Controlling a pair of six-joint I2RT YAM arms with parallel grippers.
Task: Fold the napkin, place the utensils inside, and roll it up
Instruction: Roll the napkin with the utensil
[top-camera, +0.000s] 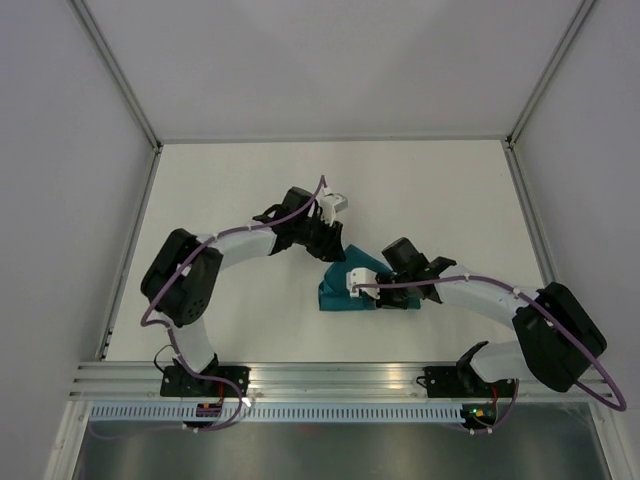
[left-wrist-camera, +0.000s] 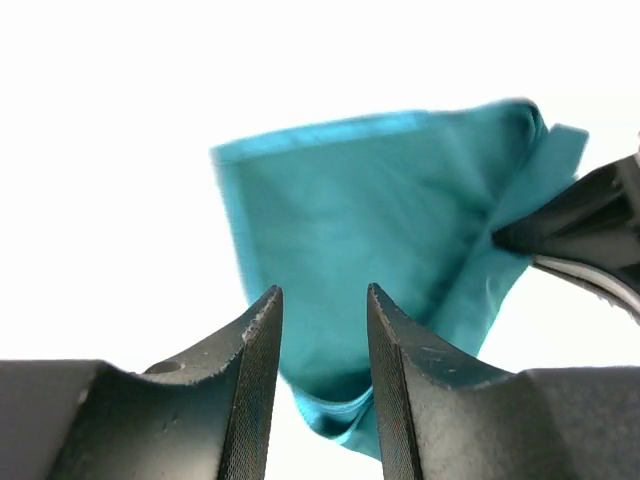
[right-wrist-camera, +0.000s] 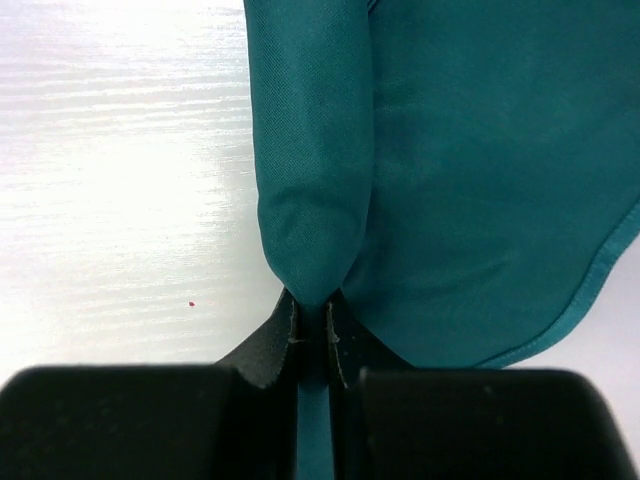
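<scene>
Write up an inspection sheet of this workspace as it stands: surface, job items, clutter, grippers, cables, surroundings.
surface: white table; tiny red speck beside the cloth.
job's things: teal napkin bunched between the two arms; utensils: nothing seen.
clutter: nothing seen.
grippers: left gripper open, napkin just beyond its tips; right gripper shut on a fold of the napkin.
cables: purple cables run along both arms.
surroundings: white walls on three sides; metal rail at the near edge.
</scene>
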